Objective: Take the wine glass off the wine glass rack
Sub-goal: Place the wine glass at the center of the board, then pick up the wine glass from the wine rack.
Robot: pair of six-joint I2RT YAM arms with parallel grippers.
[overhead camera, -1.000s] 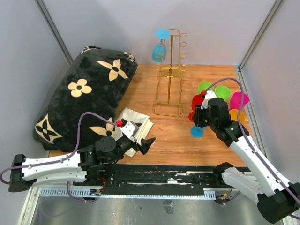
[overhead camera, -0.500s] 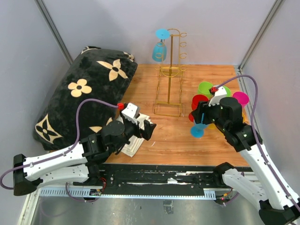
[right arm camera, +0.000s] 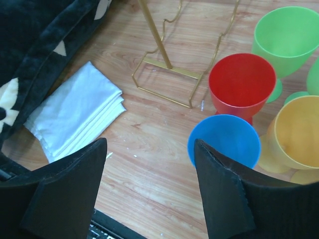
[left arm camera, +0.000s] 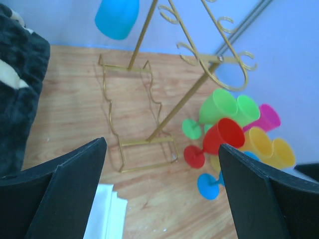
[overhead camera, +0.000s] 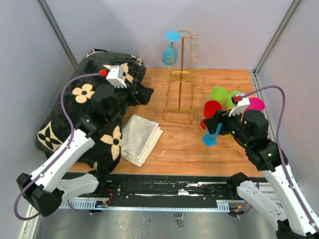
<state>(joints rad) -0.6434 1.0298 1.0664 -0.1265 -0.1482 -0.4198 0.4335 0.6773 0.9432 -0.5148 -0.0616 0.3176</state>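
Our left gripper (overhead camera: pixel 145 94), jaws wide and empty, faces the wine glass rack (overhead camera: pixel 182 74). The blue wine glass (overhead camera: pixel 169 54) hangs bowl-down on the rack's upper left, seemingly by its foot. We should clasp the bowl and lift before withdrawing.

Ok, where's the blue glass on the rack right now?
In the top view the blue wine glass hangs upside down on the upper left of the wine glass rack, at the back, right of the flowered pillow.

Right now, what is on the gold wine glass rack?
One blue wine glass hangs upside down on the wine glass rack's upper left side. Other loops in view are empty; its bowl may hide a left one.
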